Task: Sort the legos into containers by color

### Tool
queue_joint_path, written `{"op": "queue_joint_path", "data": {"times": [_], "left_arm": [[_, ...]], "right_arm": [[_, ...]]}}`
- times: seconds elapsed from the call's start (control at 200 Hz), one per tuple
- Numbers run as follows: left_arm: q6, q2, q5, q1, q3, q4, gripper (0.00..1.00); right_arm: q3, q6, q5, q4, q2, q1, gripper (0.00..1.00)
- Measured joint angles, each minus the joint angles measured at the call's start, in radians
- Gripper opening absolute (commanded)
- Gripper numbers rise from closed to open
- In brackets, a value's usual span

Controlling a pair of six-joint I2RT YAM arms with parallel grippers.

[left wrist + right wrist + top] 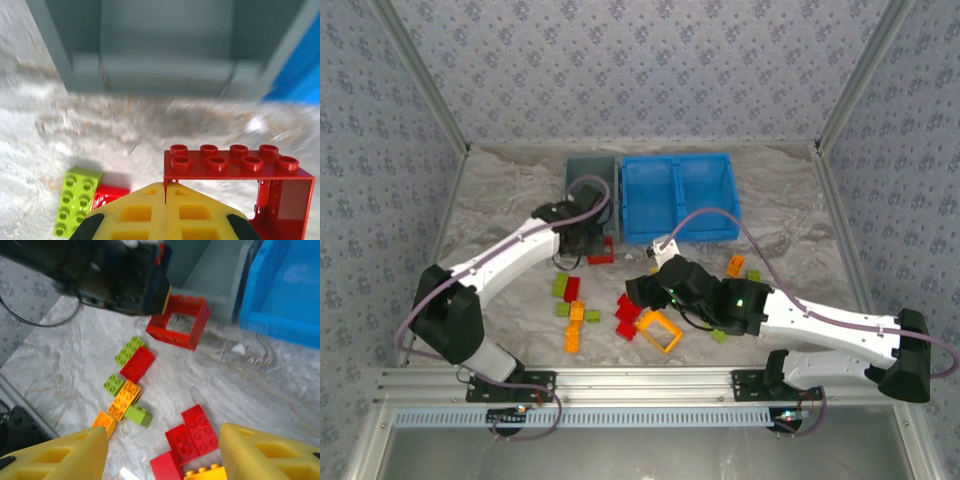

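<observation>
My left gripper (pixel 165 192) is shut on the thin wall of a red hollow frame lego (pixel 235 162), just in front of the gray container (pixel 165 50). The top view has this gripper (pixel 585 243) beside the red frame (pixel 602 256), below the gray container (pixel 590 172). My right gripper (pixel 162 455) is open above a cluster of red legos (pixel 192 435), with nothing between its fingers. From above it (pixel 638 292) hovers over the central pile. The blue container (pixel 680 195) stands right of the gray one.
Lime, red and orange legos lie in a line (pixel 124 399) left of the right gripper. An orange frame (pixel 660 330) lies near the front. An orange brick (pixel 735 265) and a lime one (pixel 753 274) lie to the right. A lime brick (pixel 77 200) lies beside the left fingers.
</observation>
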Motion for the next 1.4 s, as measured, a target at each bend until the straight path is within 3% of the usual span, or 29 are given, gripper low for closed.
{"op": "queue_joint_path", "data": {"times": [0.19,0.335,0.54,0.949,1.194,1.399], "left_arm": [[0.069,0.109,-0.009,0.101,0.294,-0.038,0.0],[0.125,0.305,-0.012,0.185,0.492,-0.057,0.0],[0.188,0.583,-0.003,0.248,0.752,-0.093,0.0],[0.215,0.822,0.043,0.253,0.908,-0.077,0.0],[0.192,0.81,0.06,0.253,0.845,-0.047,0.3],[0.163,0.623,0.06,0.251,0.634,-0.012,0.48]], "right_arm": [[0.073,-0.091,0.139,0.059,0.077,-0.002,0.68],[0.197,-0.159,0.223,0.1,0.213,-0.008,0.69],[0.256,-0.208,0.268,0.157,0.281,-0.035,0.7],[0.257,-0.205,0.285,0.182,0.311,-0.075,0.71],[0.241,-0.128,0.27,0.088,0.301,-0.08,0.71],[0.141,-0.055,0.204,-0.087,0.203,-0.082,0.69]]}}
